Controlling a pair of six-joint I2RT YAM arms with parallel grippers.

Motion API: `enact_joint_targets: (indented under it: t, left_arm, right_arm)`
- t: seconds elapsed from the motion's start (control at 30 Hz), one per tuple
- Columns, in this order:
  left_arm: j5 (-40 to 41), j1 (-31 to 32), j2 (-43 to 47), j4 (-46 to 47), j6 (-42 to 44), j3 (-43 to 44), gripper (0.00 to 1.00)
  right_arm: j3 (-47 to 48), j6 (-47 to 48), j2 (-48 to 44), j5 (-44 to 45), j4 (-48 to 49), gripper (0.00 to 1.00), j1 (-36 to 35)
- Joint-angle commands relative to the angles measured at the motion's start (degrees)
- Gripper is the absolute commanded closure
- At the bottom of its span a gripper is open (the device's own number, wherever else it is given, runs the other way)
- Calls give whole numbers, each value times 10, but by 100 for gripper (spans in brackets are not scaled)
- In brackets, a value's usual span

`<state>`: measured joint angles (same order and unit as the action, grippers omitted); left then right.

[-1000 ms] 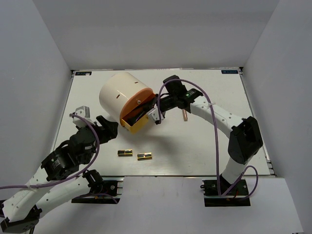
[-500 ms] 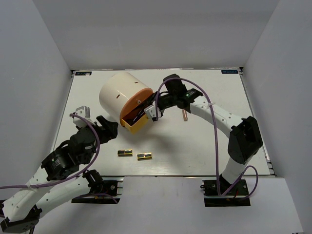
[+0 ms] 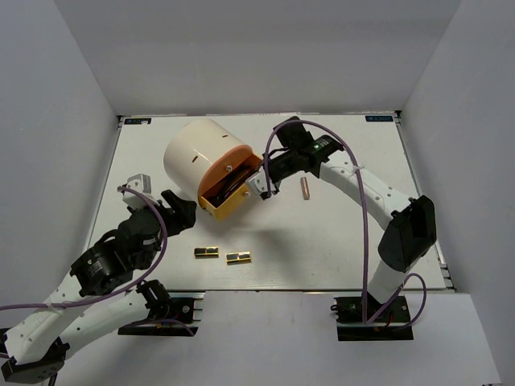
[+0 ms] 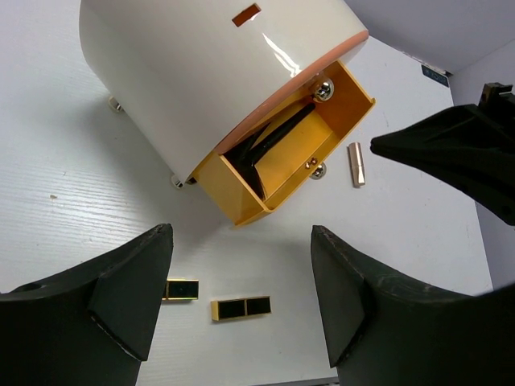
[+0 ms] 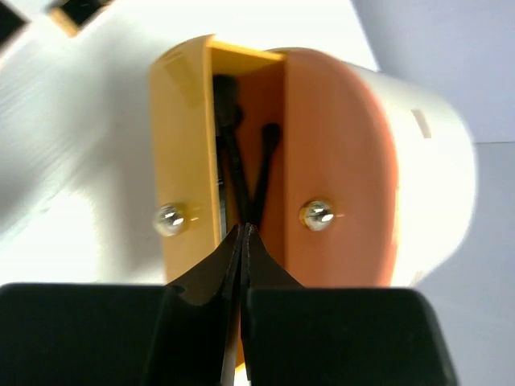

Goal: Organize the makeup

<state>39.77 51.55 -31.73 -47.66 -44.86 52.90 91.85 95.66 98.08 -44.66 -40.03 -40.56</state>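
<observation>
Top cam: the big cream cylinder (image 3: 197, 157) w/ the orange face lies on its side, upper left of center on the table (image 3: 346, 241). Its yellow drawer (image 3: 225, 205) is pulled out toward mid frame. Slim black brushes (image 4: 269, 145) sit inside the drawer, and in the right wrist cam they look crossed. The right pincer (image 3: 261, 186) is right at the drawer's open end, jaws pressed together w/ nothing between them afaict. The rose-gold lipstick (image 3: 306, 189) lies flat on the table just right of that pincer, not touching it. Lower center, near the front edge, the left gold-and-black case (image 3: 207, 252) and right gold-and-black case (image 3: 238, 258) lie side by side w/ a small gap. The left pincer (image 3: 179, 209) hangs lower left of the drawer, jaws apart, holding nothing.
</observation>
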Motion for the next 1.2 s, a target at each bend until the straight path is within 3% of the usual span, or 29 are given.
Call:
enact_joint_targets:
  t: [0.0,0.1,0.67,1.17]
  left_arm:
    - [-2,-1,-5,11,-1,4,20]
    - [-9,-1,-4,10,-2,3,21]
    - [-22,-1,-6,20,-11,-8,20]
    - [-26,-1,-18,28,-10,-6,20]
  right_arm:
    - [20,50,24,21,-120,100,1]
    - [7,19,38,54,-99,100,1]
    - [-58,-201,76,192,239,100,-12]
    - [-41,-308,113,229,331,100,-21]
